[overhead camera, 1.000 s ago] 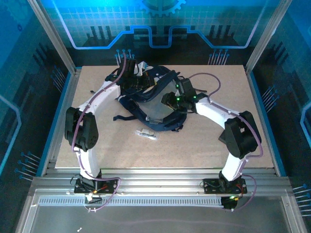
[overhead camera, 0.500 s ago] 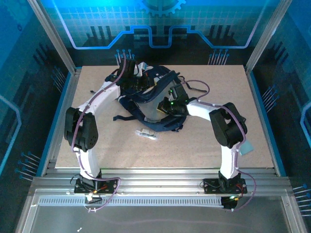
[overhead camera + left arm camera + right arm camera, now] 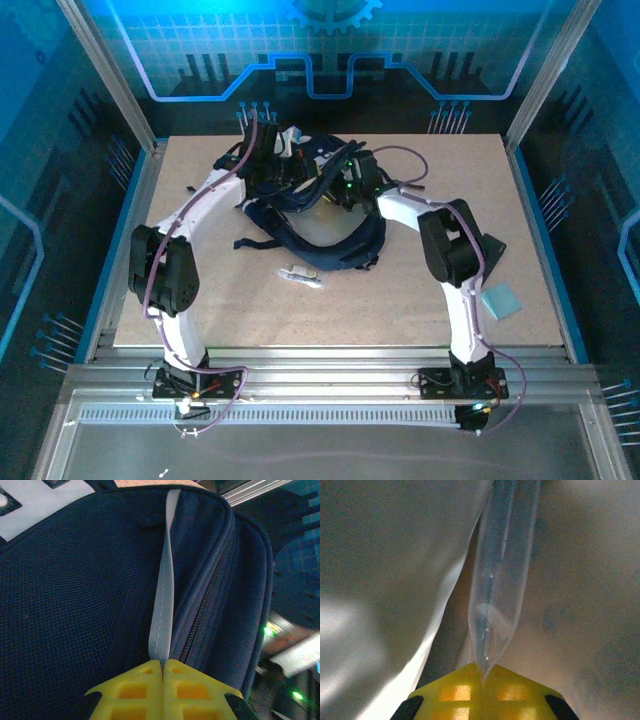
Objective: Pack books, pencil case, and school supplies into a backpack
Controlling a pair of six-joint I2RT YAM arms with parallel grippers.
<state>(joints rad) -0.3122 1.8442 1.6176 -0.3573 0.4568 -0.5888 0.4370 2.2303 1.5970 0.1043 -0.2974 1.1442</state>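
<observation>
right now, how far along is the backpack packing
Done: nothing I can confirm; whether the books are inside is hidden. In hand: the left pincer is shut on the pale stripe of the backpack, while the right pincer, shut on the pencil case, has it among grey lining. Left: the school supplies lie on the table before the backpack, plus a flat teal square near the right arm.

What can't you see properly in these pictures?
- Top view: what is already inside the backpack; its folded fabric covers part of the opening.
- Top view: the small pale object is too small to identify.
- Right wrist view: the pencil case in the right gripper is blurred and cut off at the top, contents unclear.
- Left wrist view: the backpack is cut off by the left and bottom edges.
</observation>
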